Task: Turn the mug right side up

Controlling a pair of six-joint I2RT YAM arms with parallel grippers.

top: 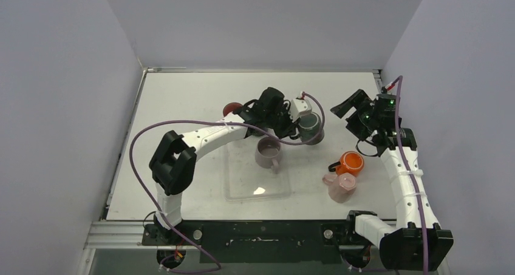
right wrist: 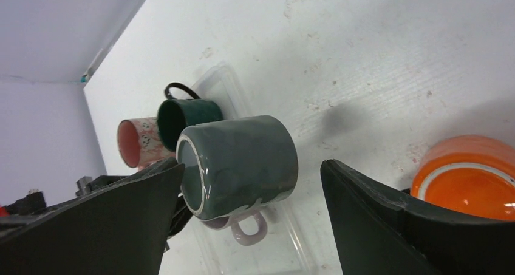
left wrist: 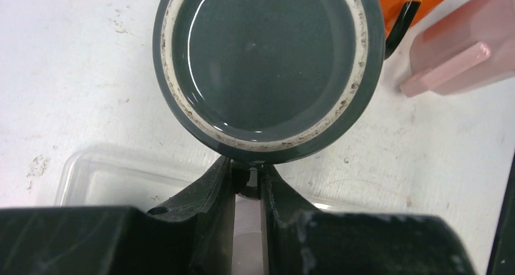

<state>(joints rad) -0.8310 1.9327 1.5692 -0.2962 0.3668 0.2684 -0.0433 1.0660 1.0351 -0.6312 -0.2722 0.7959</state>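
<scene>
The left gripper (left wrist: 247, 176) is shut tight on the grey mug (left wrist: 267, 56). Of the mug, its camera sees only the bottom. The right camera shows the mug tipped sideways near the clear tray (right wrist: 226, 84). The right gripper (right wrist: 252, 163) is wide open and holds nothing.

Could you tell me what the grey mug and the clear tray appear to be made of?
The grey mug looks like glazed ceramic: there are glossy highlights on its base, around a bare, pale, speckled foot ring. The clear tray is probably transparent plastic: the table shows through it and its edges glint.
</scene>
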